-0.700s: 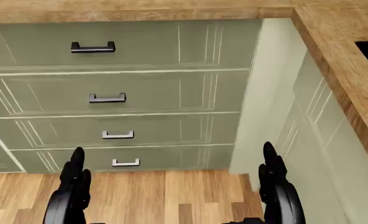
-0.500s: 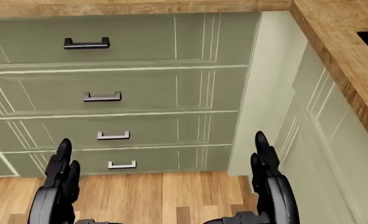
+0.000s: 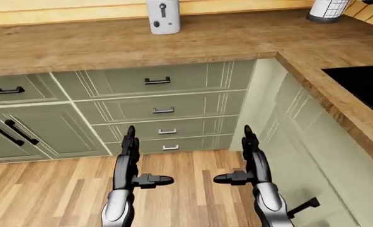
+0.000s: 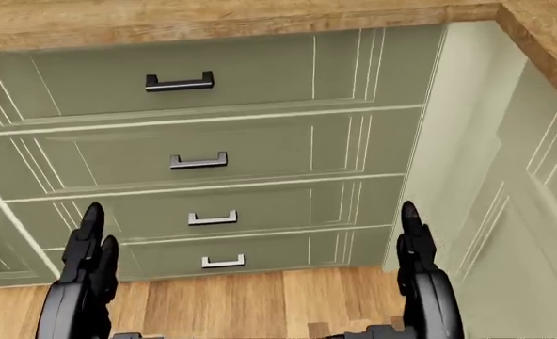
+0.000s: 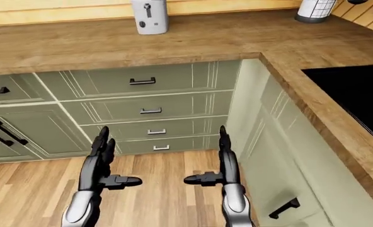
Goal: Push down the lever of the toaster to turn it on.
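Toaster (image 3: 164,16) well beyond both hands, atop the counter (image 3: 98,45).
Left hand (image 3: 128,163) and right hand (image 3: 249,163) wide, holding nothing: step closer, then raise 1 hand above the lever (image 3: 162,7).

left hand (image 3: 131,156) black, three-fingered | right hand (image 3: 249,158) black | forearms silver-grey, seemingly smooth

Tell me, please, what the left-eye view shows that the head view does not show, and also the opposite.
Only the left-eye view shows the toaster standing at the top on the wooden counter, a white holder at the top right, a black cooktop at the right, and the cabinet doors at the left. The head view adds nothing of its own; it only sits closer to the drawers. Both show the four stacked drawers, the wooden floor, and the left hand and right hand, open and empty.
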Robot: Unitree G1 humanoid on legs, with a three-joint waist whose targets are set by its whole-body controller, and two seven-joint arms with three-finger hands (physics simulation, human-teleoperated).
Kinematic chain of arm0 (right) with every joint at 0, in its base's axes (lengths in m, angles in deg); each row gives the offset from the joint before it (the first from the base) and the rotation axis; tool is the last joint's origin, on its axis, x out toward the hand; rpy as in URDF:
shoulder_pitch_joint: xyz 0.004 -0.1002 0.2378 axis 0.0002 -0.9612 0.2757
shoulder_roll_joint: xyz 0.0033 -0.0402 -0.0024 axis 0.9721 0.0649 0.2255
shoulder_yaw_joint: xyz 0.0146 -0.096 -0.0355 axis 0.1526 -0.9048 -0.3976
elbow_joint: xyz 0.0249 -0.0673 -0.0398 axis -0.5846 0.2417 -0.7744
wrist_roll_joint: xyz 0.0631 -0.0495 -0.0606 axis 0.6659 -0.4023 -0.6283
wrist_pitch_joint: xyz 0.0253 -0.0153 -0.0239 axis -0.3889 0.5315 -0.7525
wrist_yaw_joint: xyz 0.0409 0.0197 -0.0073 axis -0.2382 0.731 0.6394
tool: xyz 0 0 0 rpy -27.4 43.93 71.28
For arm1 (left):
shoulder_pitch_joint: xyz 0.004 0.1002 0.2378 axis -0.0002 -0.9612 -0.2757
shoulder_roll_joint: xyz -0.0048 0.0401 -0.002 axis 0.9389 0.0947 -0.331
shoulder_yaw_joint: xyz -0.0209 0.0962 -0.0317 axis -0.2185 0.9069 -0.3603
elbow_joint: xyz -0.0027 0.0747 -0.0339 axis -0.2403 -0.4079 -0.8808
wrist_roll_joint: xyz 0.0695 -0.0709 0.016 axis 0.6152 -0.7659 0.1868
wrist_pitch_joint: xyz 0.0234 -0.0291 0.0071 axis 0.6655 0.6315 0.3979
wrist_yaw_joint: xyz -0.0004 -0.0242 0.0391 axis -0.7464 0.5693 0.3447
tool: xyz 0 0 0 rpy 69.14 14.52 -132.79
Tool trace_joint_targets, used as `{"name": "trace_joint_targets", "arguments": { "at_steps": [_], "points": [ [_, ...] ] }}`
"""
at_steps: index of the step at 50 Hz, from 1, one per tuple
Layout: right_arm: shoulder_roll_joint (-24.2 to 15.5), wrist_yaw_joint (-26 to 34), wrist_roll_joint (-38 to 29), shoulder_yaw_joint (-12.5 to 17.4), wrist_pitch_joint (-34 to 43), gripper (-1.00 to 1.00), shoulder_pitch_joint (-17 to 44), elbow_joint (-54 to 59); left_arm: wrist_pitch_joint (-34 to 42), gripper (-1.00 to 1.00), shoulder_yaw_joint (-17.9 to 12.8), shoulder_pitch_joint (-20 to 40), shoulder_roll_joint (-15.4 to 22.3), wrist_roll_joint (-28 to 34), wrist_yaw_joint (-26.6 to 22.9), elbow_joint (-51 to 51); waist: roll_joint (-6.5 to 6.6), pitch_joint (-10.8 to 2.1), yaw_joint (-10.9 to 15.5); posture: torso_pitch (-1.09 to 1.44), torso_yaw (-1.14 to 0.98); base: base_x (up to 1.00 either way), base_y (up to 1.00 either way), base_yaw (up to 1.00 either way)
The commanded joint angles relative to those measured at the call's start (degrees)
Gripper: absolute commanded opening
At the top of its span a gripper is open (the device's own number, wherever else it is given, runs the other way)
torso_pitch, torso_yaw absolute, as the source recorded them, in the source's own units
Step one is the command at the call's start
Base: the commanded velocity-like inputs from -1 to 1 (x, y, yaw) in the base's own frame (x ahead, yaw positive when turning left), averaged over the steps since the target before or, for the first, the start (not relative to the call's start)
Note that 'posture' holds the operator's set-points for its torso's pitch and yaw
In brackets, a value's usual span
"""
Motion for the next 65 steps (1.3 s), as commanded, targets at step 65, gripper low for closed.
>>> {"name": "trace_joint_targets", "arguments": {
  "at_steps": [65],
  "points": [
    [-5.2, 6.1, 4.5, 6.2, 31.9, 1.00, 19.1, -16.2, 25.6, 1.00, -7.9, 23.2, 8.9, -2.0, 0.5, 12.3, -1.18, -3.35, 1.7, 0.00, 0.00, 0.00, 0.06, 0.00]
  ]
}}
